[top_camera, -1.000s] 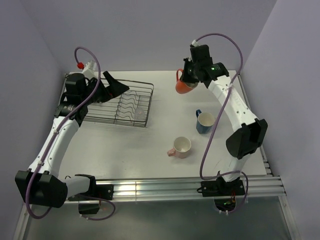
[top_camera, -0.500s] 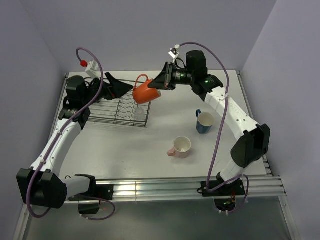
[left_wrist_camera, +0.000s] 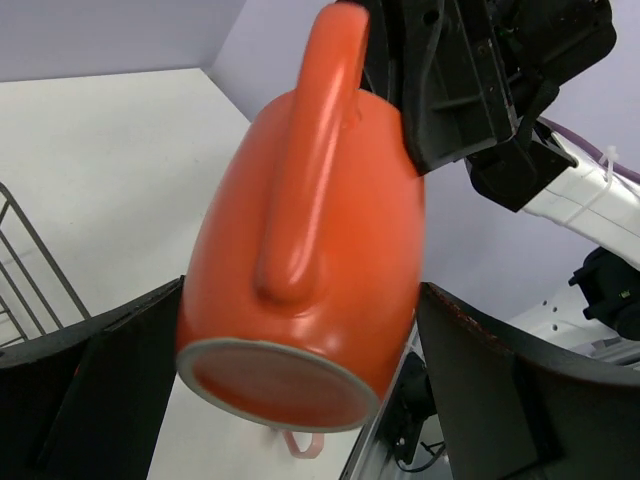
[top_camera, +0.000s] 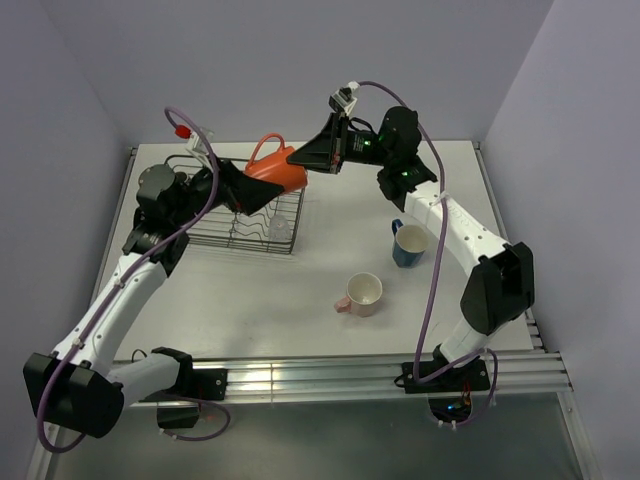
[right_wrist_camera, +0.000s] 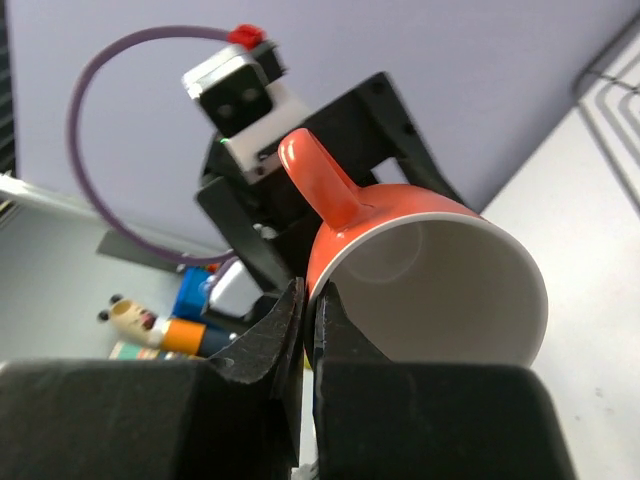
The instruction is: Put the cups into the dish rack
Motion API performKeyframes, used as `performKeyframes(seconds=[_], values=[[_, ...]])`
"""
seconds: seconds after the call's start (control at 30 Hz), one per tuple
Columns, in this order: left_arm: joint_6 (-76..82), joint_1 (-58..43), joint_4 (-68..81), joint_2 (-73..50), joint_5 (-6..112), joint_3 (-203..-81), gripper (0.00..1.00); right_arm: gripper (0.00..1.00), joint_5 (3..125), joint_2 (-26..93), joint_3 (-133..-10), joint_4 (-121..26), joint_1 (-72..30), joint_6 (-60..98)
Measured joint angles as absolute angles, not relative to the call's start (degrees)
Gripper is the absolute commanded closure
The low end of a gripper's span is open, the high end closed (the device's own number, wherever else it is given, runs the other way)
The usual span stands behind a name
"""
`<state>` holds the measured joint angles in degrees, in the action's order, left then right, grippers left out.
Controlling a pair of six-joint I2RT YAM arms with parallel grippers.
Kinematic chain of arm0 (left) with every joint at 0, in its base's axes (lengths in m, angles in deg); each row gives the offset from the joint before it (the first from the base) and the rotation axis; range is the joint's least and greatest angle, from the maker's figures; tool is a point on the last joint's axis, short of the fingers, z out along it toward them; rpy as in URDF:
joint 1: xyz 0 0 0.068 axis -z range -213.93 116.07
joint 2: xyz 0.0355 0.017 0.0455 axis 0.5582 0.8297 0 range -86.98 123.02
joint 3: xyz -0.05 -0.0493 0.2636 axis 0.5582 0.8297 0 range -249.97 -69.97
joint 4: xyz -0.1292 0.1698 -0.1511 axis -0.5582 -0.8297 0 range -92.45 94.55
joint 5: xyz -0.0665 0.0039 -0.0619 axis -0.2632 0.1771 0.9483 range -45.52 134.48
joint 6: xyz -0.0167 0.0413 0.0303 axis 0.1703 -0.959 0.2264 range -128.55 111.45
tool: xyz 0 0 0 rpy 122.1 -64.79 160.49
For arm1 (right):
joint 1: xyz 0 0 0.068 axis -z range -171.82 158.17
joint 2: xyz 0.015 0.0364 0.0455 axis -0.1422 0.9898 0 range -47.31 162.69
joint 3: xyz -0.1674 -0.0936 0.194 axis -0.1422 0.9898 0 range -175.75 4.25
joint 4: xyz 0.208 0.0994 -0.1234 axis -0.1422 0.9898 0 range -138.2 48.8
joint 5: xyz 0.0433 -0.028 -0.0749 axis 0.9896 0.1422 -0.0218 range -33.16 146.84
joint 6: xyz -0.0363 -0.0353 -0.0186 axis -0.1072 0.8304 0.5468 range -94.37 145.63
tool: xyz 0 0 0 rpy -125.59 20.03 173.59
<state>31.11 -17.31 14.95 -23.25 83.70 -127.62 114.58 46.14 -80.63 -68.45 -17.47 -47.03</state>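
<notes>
Pinching the orange mug (top_camera: 277, 170) by its rim with the right hand (right_wrist_camera: 308, 310) (pinch hidden from above), hanging it over the dish rack (top_camera: 230, 245) corner. Gaping wide around it: left hand (left_wrist_camera: 300, 330), contact unclear, fingertips cut off.

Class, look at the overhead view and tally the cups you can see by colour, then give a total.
orange mug: 1
blue mug: 1
pink mug: 1
clear tumbler: 1
Total: 4
</notes>
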Motion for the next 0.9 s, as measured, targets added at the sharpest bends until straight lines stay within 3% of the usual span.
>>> performKeyframes(seconds=[0.67,0.77,0.87,0.9], values=[[31.4,-16.7,14.6,-27.5,83.4,-126.9,0.04,1.0,117.9,47.1,-77.7,-83.0,-17.5,-57.4],[31.3,-16.8,14.2,-27.5,83.4,-126.9,0.11,1.0,118.2,47.8,-77.7,-84.7,-17.5,-58.7],[31.4,-16.9,13.4,-27.4,83.2,-126.9,0.34,1.0,118.8,48.5,-77.7,-85.8,-17.5,-59.8],[31.4,-16.9,13.3,-27.4,83.1,-126.9,0.48,1.0,118.9,48.6,-77.7,-86.0,-17.5,-60.1]])
